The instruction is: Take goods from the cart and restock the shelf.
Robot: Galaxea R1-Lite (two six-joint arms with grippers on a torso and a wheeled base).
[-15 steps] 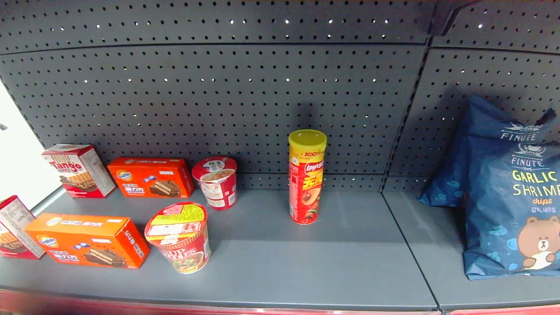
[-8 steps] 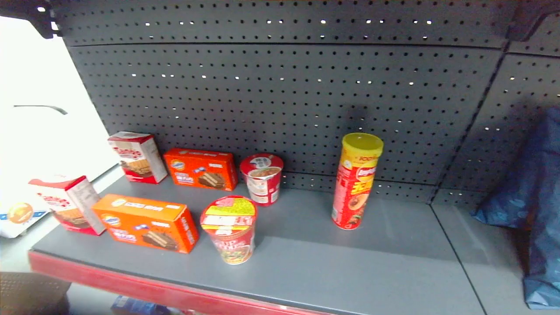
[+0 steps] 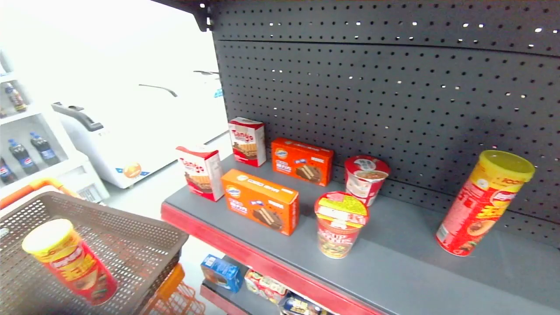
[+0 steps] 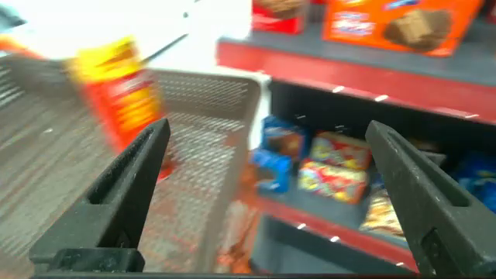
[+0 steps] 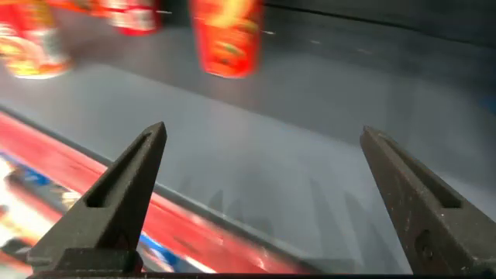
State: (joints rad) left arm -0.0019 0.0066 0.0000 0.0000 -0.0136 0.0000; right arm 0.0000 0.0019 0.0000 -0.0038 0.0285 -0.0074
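Your left gripper (image 4: 267, 194) is wide open and holds nothing. It hangs in front of the brown perforated cart basket (image 4: 209, 108), beside the lower shelf's packets (image 4: 329, 167). Beyond its fingers, blurred, is the cart's chips can (image 4: 116, 89), red with a yellow top.

Your right gripper (image 5: 263, 201) is also spread open and empty, above the grey deck of the shelf (image 5: 310, 116). The shelved chips can (image 5: 226, 35) stands farther in, well apart from the fingers.

From the head view, the cart's chips can (image 3: 70, 262) sits inside the cart basket (image 3: 131, 214), yellow lid end up, to the left of the shelf (image 3: 393, 271) and below its red front edge. The shelved chips can (image 3: 481, 203) stands upright near the pegboard back. To its left stand a front noodle cup (image 3: 341, 223) and a rear noodle cup (image 3: 365, 178). Then come two orange biscuit boxes (image 3: 260, 202), one behind the other, and two wafer boxes (image 3: 200, 171) at the shelf's left end. A white chest freezer (image 3: 144, 131) and cola bottles (image 3: 22, 155) stand in the room beyond.
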